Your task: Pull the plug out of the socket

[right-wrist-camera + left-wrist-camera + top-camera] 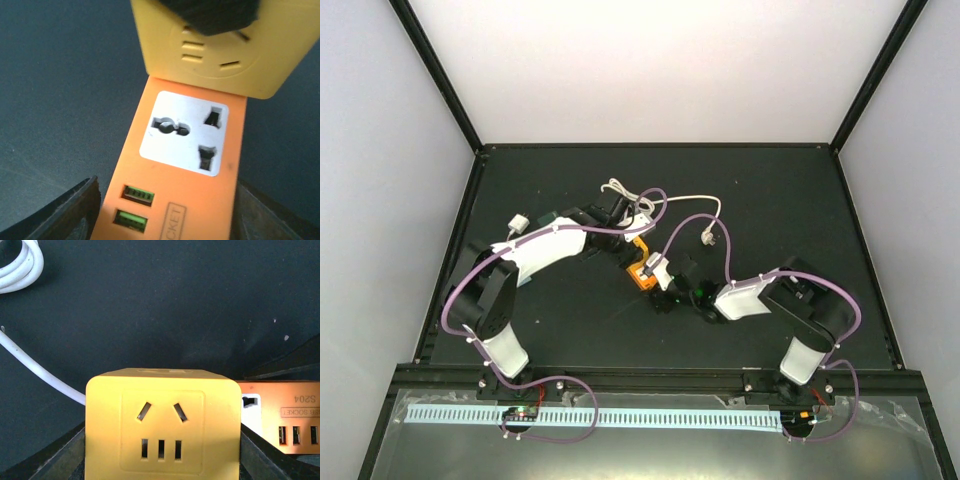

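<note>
Right wrist view gives you the clearest read. The right claw [167,215] straddles the socket [200,195], the orange block, with one finger along each long side and no gap left. It is closed on the socket and has hold of it. I judge it sits there to pin the socket down against a pull.

The white outlet face [185,132] on top of the socket is empty. At the socket's far end the yellow cube [162,425] sits on top of it. The left claw [162,460] is clamped on that cube, a finger pressed to each side. Whether the cube is plugged into the socket you cannot tell. The cord [30,365] runs in behind the cube on the side away from the socket.

From above, what looks like the plug [705,237] lies on the table [770,200] beyond and to the right of the socket, well apart from it. That does not mean the job is done, because the yellow cube is still on the socket.
</note>
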Robot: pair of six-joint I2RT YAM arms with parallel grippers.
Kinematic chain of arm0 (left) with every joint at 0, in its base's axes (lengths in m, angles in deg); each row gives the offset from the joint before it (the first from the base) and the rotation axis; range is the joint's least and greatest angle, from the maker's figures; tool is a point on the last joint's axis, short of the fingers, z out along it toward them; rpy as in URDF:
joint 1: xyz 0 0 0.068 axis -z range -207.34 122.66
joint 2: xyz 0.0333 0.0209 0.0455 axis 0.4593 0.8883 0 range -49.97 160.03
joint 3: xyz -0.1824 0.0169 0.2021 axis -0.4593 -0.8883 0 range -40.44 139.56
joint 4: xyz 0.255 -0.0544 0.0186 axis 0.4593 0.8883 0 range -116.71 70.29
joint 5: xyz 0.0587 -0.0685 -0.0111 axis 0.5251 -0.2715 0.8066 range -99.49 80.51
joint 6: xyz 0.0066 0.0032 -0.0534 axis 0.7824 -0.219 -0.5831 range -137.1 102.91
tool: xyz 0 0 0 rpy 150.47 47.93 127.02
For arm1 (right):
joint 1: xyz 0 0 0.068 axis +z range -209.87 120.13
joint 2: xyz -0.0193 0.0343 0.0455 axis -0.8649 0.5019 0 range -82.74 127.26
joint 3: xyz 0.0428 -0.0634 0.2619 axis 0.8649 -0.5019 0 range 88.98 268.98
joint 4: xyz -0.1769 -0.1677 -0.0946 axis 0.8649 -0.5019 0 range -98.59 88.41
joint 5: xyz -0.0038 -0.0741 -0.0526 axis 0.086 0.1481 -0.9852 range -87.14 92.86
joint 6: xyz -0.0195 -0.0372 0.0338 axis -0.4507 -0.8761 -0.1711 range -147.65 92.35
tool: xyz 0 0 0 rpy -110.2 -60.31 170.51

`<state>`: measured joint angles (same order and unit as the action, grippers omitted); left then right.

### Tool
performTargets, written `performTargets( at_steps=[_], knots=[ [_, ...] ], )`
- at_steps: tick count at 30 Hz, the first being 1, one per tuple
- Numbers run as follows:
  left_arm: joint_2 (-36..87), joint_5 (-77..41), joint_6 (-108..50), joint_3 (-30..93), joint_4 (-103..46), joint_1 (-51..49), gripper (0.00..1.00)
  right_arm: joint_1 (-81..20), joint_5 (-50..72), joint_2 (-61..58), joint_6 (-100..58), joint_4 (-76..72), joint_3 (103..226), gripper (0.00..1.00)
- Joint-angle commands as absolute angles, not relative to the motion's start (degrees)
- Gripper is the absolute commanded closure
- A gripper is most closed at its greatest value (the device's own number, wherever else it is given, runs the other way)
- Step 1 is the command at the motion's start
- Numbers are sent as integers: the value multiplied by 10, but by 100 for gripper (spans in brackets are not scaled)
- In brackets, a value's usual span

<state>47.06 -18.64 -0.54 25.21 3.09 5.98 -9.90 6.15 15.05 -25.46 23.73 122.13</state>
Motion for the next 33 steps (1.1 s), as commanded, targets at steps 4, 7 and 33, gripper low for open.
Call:
performTargets(
  at_steps=[4, 7, 33],
  knots=[
    [481, -197, -15, 278, 44, 54, 98, -95, 44, 173, -277, 250, 1241, 40],
    [476, -212, -14, 279, 48, 59, 98, -95, 45, 174, -271, 244, 1243, 50],
    [447, -199, -21, 309, 65, 91, 99, -96, 32, 215, -248, 192, 1268, 99]
  ],
)
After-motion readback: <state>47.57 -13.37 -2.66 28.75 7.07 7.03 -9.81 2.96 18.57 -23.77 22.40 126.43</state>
